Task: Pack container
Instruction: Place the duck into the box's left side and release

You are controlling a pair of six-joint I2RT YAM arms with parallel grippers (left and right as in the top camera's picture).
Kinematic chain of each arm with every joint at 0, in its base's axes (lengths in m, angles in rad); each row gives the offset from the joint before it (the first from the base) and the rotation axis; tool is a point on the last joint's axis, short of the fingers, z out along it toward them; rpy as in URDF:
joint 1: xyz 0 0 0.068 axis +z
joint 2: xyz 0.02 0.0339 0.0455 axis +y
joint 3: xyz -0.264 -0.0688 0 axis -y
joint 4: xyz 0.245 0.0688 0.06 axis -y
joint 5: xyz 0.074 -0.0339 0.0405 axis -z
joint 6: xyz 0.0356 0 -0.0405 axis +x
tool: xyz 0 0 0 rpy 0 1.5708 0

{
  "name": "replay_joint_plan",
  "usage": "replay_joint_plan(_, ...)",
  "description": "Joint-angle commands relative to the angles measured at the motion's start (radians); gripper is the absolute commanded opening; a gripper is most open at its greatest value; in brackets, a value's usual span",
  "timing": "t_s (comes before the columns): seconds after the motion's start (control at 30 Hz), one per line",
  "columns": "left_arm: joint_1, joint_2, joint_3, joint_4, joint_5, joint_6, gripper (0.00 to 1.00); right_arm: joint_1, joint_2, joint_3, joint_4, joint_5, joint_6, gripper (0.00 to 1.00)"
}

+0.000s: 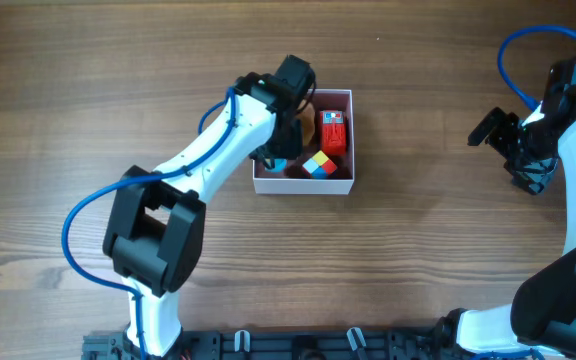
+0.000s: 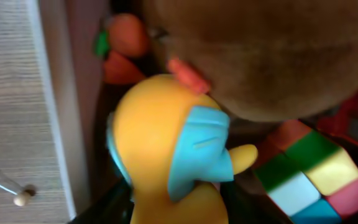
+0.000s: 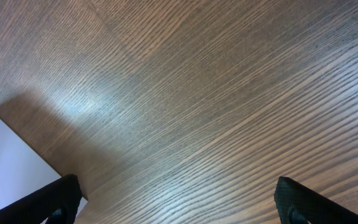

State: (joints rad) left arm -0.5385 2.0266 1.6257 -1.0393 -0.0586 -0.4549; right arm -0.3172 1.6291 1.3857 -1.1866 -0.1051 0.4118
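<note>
The container point(image 1: 304, 185), a square white box with a pink inside, stands mid-table. My left gripper point(image 1: 276, 157) is down in its left side. In the left wrist view its dark fingers point(image 2: 179, 210) are opening on both sides of a yellow duck toy with a blue bill point(image 2: 166, 143). The container's white wall point(image 2: 51, 112) is just to the left. Beside the duck lie a colour cube point(image 2: 312, 171) point(image 1: 318, 165), a brown plush toy point(image 2: 272, 56) and an orange carrot toy point(image 2: 126, 37). A red toy point(image 1: 334, 132) lies at the container's right. My right gripper point(image 1: 513, 155) point(image 3: 179, 199) is open and empty, far right.
Bare wooden table lies all round the container. A small bead on a thin cord point(image 2: 22, 198) lies on the table outside the left wall. A white corner point(image 3: 8, 158) shows at the left of the right wrist view.
</note>
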Motion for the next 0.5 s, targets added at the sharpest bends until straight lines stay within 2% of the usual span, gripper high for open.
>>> replay_joint_plan(0.0, 0.017, -0.008, 0.001, -0.011, -0.021, -0.002, 0.51, -0.001, 0.005, 0.01, -0.004, -0.016, -0.019, 0.99)
replay_joint_plan(0.23, 0.018, -0.112, 0.024, -0.046, -0.01, -0.002, 0.71, -0.001, 0.006, 0.01, -0.003, -0.016, -0.018, 1.0)
replay_joint_plan(0.33, 0.018, -0.185, 0.026, -0.045, 0.006, -0.002, 0.76, -0.001, 0.005, 0.01, -0.003, -0.016, -0.018, 1.0)
replay_joint_plan(0.47, 0.018, -0.301, 0.026, -0.047, 0.009, -0.001, 0.77, -0.001, 0.005, 0.01, -0.003, -0.016, -0.018, 1.0)
